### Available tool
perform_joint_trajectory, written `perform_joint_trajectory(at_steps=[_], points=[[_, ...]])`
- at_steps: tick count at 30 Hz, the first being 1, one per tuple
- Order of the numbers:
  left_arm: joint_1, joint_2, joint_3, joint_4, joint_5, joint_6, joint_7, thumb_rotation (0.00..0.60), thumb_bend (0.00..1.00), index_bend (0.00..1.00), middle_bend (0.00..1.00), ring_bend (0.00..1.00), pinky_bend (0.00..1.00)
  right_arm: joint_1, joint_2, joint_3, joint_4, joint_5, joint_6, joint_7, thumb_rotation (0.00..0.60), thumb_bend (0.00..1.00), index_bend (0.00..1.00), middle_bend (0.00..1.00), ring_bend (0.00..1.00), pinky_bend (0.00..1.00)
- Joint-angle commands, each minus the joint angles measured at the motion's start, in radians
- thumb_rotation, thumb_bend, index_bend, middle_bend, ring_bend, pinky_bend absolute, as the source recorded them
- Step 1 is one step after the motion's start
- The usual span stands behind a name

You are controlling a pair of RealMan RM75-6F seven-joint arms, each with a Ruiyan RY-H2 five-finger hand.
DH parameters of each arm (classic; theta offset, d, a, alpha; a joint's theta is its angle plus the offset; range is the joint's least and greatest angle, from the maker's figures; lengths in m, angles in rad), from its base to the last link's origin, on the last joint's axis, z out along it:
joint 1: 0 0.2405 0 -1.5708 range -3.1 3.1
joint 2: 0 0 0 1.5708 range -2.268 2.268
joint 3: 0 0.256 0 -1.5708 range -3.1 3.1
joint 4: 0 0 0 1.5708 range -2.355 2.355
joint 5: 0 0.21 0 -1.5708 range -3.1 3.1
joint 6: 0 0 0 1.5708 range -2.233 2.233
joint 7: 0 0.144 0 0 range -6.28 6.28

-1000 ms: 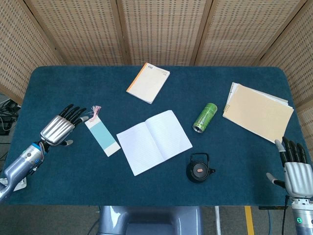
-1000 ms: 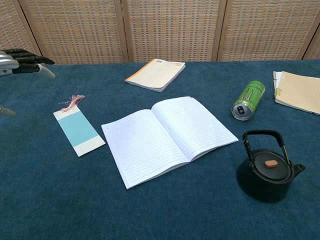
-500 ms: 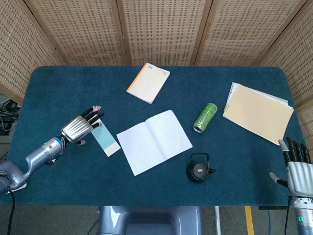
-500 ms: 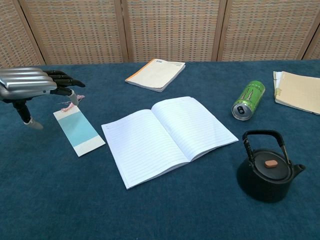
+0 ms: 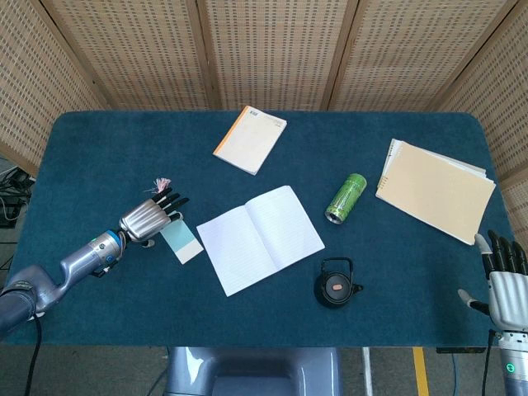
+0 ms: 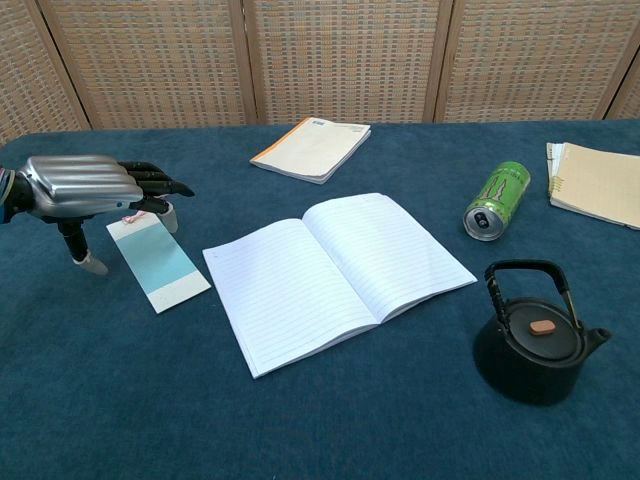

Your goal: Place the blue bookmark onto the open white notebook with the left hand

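Left hand moving over the bookmark, nothing picked up yet

My left hand (image 6: 85,187) hangs flat, palm down, over the tasselled end of the blue bookmark (image 6: 160,262), fingers stretched out side by side and holding nothing as far as I can see; whether the fingertips touch the card I honestly can't tell from either view. The bookmark lies flat on the cloth just beside the left page of the open white notebook (image 6: 335,272), so pretty much the whole job is left: grab, lift, carry over, drop. My right hand (image 5: 505,280) sits open and idle at the near right edge. Around it there's a dark blue cloth-covered table (image 5: 107,280), with woven wicker-style screens (image 5: 264,49) behind.
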Motion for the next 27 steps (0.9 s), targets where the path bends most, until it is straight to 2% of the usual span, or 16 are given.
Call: perform_joint_trajectory(at_steps=[1,9,27], points=[[-0.010,-0.022,0.011,0.025,-0.005,-0.007,-0.005,0.600,0.04,0.27,0.00,0.00,0.00,0.000,-0.001,0.000,0.002,0.002,-0.002,0.001,0.600,0.10,0.03,0.00,0.00,0.00],[-0.028,-0.066,0.027,0.090,-0.020,-0.011,-0.029,0.600,0.04,0.26,0.00,0.00,0.00,0.002,-0.006,0.002,0.011,0.008,-0.008,-0.001,0.600,0.10,0.04,0.00,0.00,0.00],[-0.056,-0.119,0.066,0.155,-0.032,-0.019,-0.055,0.600,0.05,0.29,0.00,0.00,0.00,0.004,-0.013,0.005,0.030,0.018,-0.017,0.007,0.600,0.10,0.04,0.00,0.00,0.00]])
